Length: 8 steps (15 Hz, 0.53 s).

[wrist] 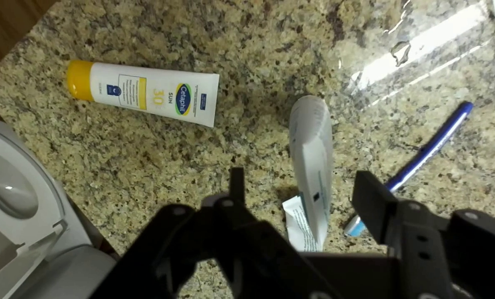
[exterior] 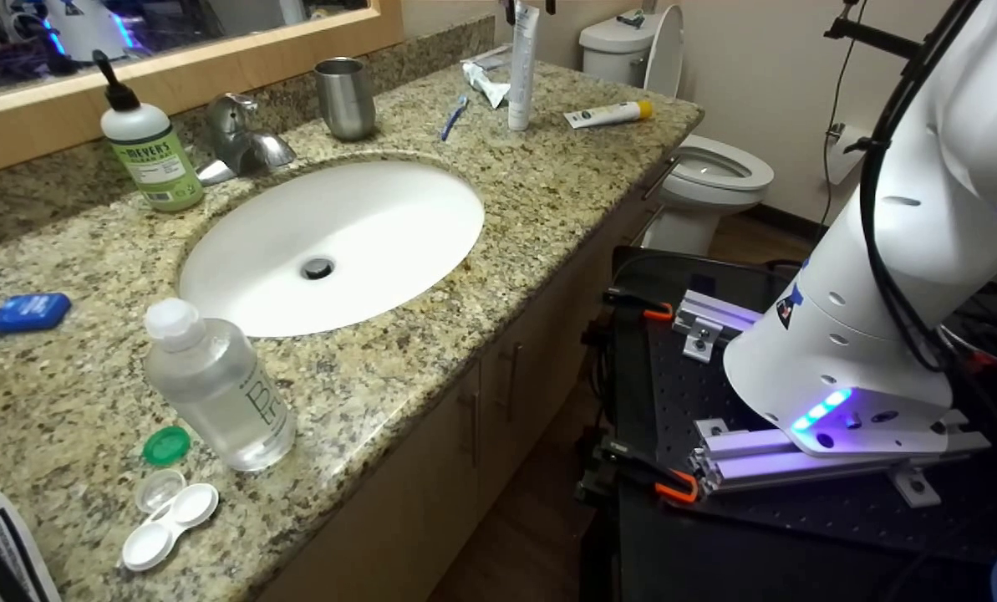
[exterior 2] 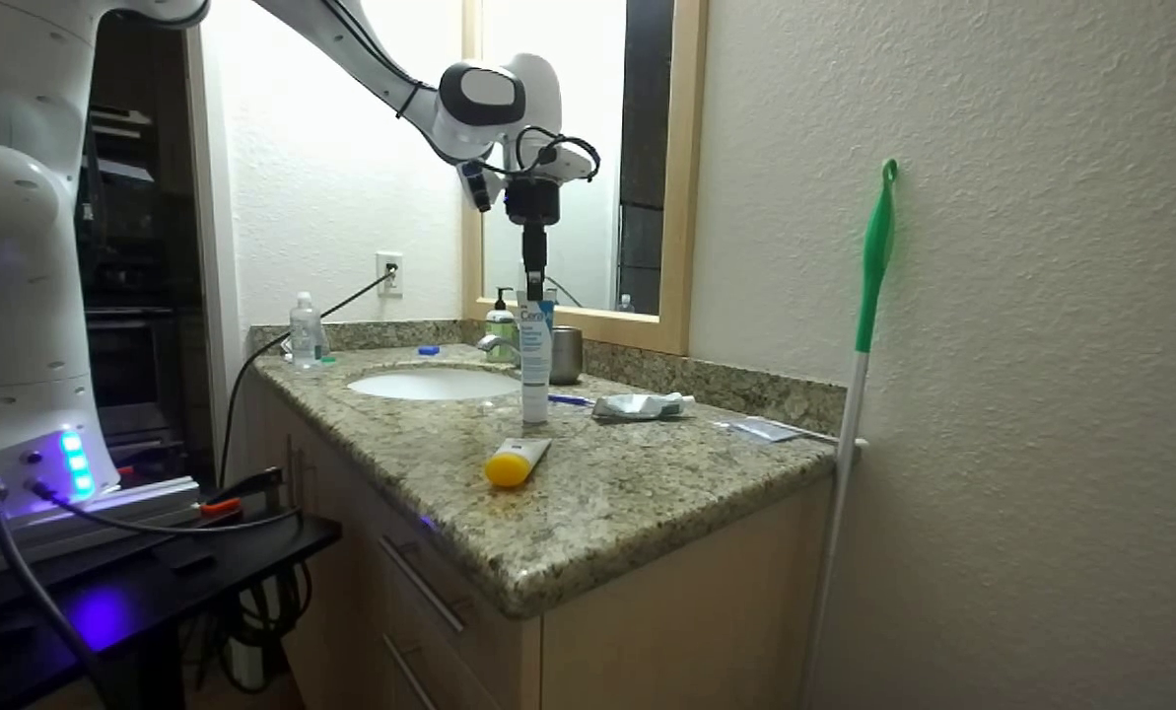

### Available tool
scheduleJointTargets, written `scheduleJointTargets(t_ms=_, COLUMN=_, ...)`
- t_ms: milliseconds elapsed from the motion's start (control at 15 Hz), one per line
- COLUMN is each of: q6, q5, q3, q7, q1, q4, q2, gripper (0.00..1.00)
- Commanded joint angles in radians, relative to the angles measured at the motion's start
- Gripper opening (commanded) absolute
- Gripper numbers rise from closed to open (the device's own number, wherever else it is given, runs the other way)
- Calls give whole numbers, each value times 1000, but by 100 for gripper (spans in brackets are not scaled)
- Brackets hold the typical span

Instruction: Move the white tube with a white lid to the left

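The white tube stands upright on its white lid on the granite counter, with its flat crimped end up. The tube and its lid also show in the other exterior view. In the wrist view I look down along the tube, with the lid end in view at the far end. My gripper is open, with one finger on each side of the tube's upper part and gaps on both sides. In the exterior views the gripper is at the tube's top end.
A yellow-capped sunscreen tube lies beside the tube. A blue toothbrush and a crumpled toothpaste tube lie nearby. A steel cup, the sink, a soap bottle and a clear bottle are farther along the counter.
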State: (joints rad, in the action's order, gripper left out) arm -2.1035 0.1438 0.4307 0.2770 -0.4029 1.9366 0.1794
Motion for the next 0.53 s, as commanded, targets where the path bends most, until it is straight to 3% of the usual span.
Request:
scheduleJointTargets(t_ms=0, q6=0, q5=-12, q3=-1, q7=11, q1=-5, q4=-25, q2=30, gripper=39)
scheduleJointTargets(t_ms=333, q6=87, q5=-63, q3=-13, q7=59, q1=3, q4=-45, q2=52, gripper=2)
scheduleJointTargets(t_ms=467, q6=189, q5=-111, q3=-35, q7=50, q1=19, q4=-61, q2=26, gripper=0)
